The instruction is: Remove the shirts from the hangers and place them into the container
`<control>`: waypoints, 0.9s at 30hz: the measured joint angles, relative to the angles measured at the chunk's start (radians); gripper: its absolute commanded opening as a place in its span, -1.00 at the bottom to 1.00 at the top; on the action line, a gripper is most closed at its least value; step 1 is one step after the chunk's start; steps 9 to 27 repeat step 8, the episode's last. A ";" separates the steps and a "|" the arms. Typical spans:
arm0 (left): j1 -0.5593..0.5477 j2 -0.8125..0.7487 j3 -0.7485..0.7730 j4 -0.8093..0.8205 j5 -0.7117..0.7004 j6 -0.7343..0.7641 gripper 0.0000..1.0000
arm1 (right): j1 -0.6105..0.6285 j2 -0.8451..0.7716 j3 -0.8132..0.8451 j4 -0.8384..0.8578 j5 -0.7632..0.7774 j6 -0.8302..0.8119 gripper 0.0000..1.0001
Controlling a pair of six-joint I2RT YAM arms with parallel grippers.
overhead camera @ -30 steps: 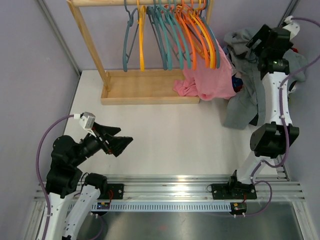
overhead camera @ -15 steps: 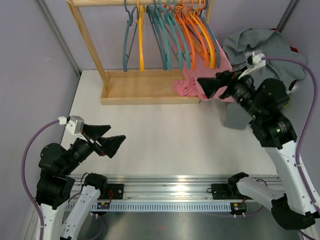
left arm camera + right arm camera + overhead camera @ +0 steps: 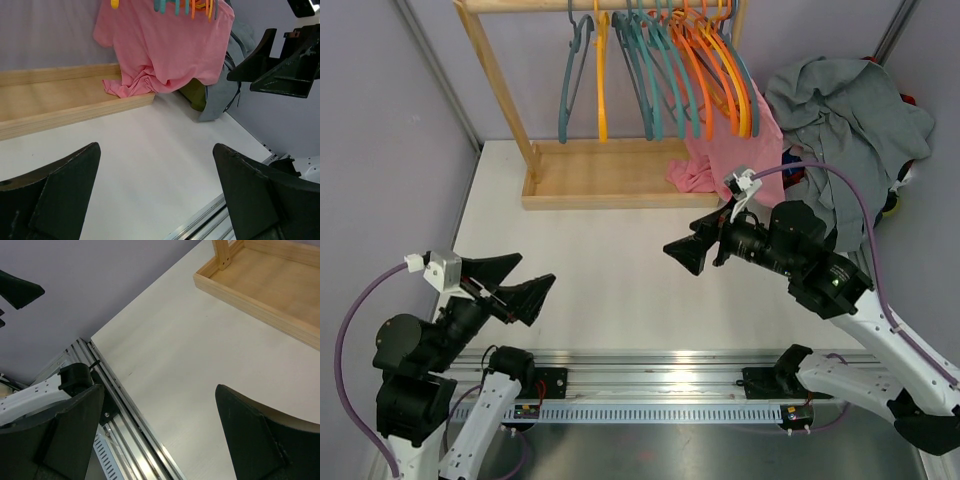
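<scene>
Withdrawal from grey shirt (image 3: 840,100) leaves right end effector (image 3: 682,255), like left end effector (image 3: 532,275), wide open, empty.

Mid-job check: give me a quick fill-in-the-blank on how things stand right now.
The garment hanging at the rack is ___.
Both arms' jaws stand ___, holding nothing.
In the top view, the grey shirt is heaped to the ___ of the rack.
Missing words: pink; open; right.
</scene>
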 measured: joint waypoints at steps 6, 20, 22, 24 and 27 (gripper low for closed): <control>0.000 0.000 0.030 0.008 -0.006 -0.032 0.98 | 0.023 -0.031 -0.056 0.048 -0.022 0.014 0.99; 0.000 0.000 0.030 0.008 -0.006 -0.035 0.98 | 0.024 -0.030 -0.063 0.056 -0.028 0.020 0.99; 0.000 0.000 0.030 0.008 -0.006 -0.035 0.98 | 0.024 -0.030 -0.063 0.056 -0.028 0.020 0.99; 0.000 0.000 0.030 0.008 -0.006 -0.035 0.98 | 0.024 -0.030 -0.063 0.056 -0.028 0.020 0.99; 0.000 0.000 0.030 0.008 -0.006 -0.035 0.98 | 0.024 -0.030 -0.063 0.056 -0.028 0.020 0.99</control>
